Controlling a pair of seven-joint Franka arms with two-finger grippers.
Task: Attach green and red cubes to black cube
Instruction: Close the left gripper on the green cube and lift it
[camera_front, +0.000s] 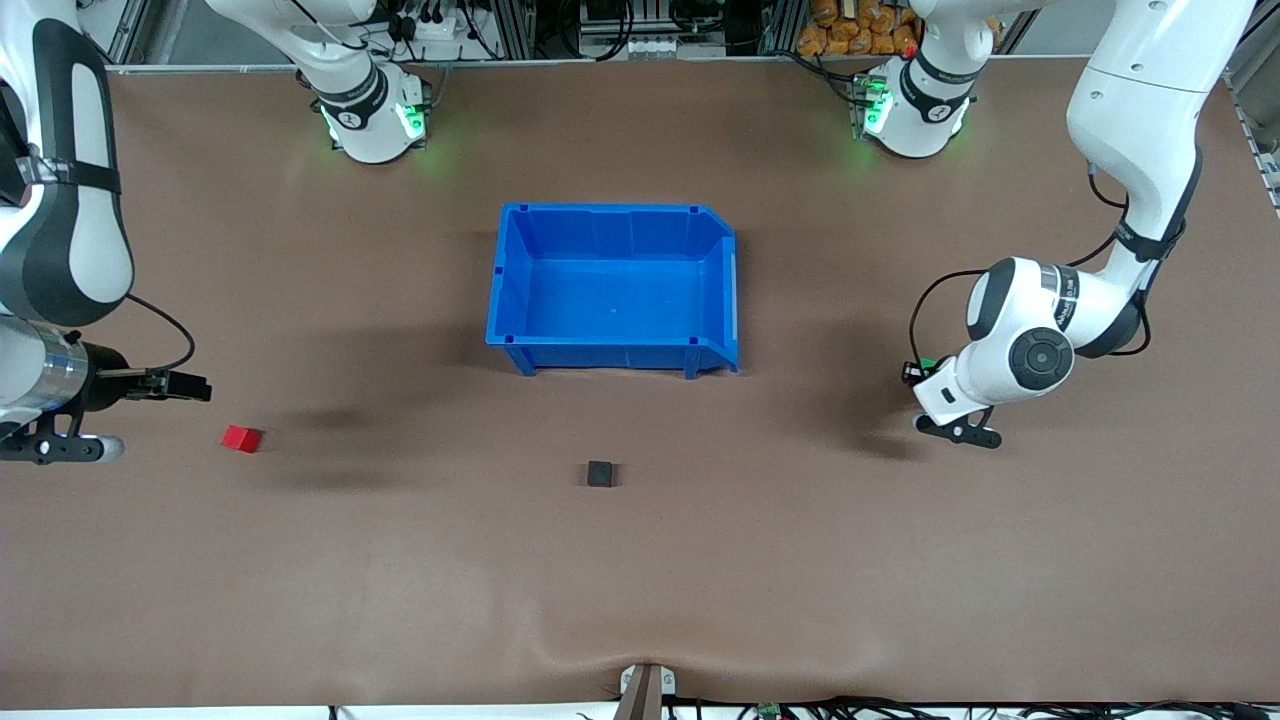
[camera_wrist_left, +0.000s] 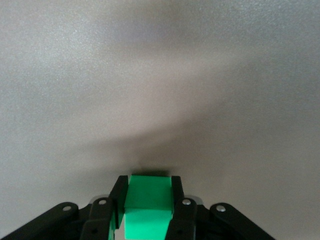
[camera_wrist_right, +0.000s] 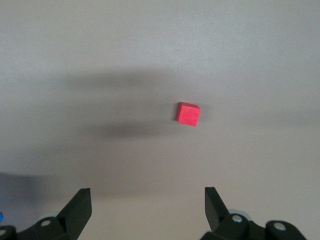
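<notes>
The green cube (camera_wrist_left: 149, 197) sits between the fingers of my left gripper (camera_wrist_left: 148, 182), which is shut on it, low at the table toward the left arm's end. In the front view only a sliver of the green cube (camera_front: 928, 362) shows at the left gripper (camera_front: 914, 373). The red cube (camera_front: 242, 438) lies on the table toward the right arm's end. My right gripper (camera_front: 190, 386) hangs open beside and above it, nothing between its fingers. In the right wrist view the red cube (camera_wrist_right: 188, 114) lies ahead of the open right gripper (camera_wrist_right: 147, 197). The black cube (camera_front: 600, 473) rests alone mid-table.
A blue bin (camera_front: 610, 355) stands in the middle of the table, farther from the front camera than the black cube, with nothing in it. The brown table surface (camera_front: 800, 560) is bare around the cubes.
</notes>
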